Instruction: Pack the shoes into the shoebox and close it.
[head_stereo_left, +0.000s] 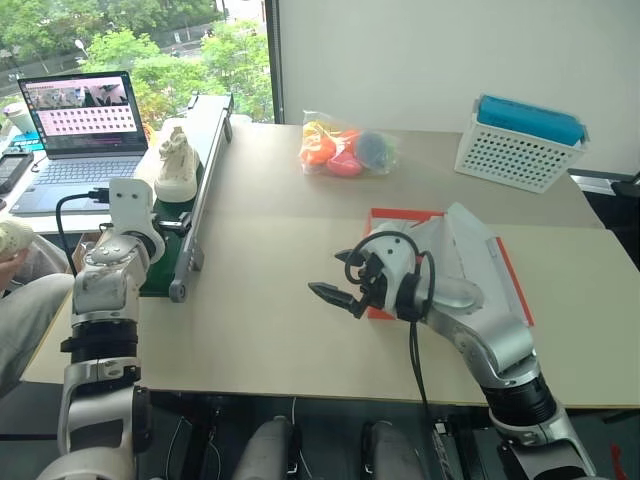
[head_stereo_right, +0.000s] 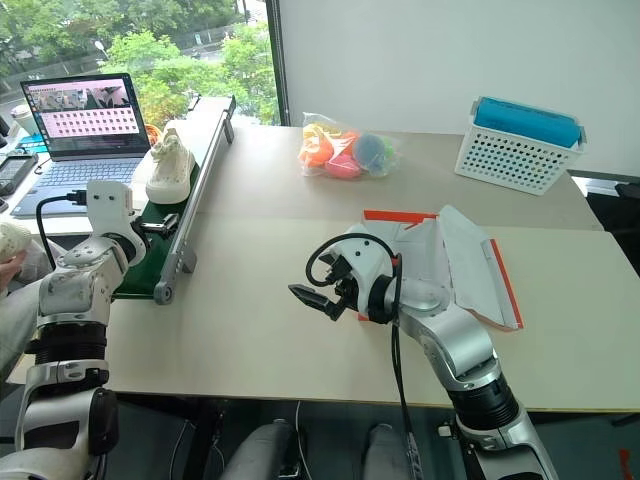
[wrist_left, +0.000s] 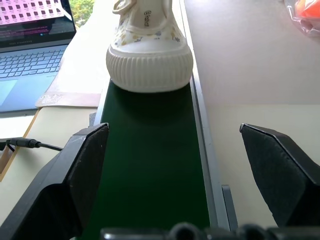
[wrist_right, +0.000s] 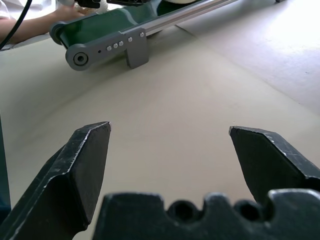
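1. The step in hand looks like fetching a shoe (wrist_left: 149, 47) off the green conveyor belt (wrist_left: 150, 170). The shoe sits upright on the belt, toe towards the left gripper (wrist_left: 175, 185), whose fingers (wrist_left: 80, 170) are spread wide with nothing between them.
2. This shoe looks like a cream canvas sneaker with a ribbed rubber toe. Take it across the toe or the midfoot, where the sole is stiff; the soft upper would likely buckle.
3. Bring the left gripper along the belt's line so both fingers pass either side of the toe, staying clear of the belt's metal side rail (head_stereo_left: 205, 170).
4. Close only once the toe is well between the fingers; a shallow pinch on the rounded rubber cap could slip.
5. The shoebox (head_stereo_left: 440, 255) lies open on the desk (head_stereo_left: 270, 330) to the belt's right, well apart from it, with its lid tilted up at an angle. Part of it is hidden behind the right arm, so its contents cannot be told.
6. The right gripper (head_stereo_left: 342, 290) hovers between belt and shoebox, its fingers likewise spread and empty. It is well placed to receive the shoe in a handover or to steady the box.
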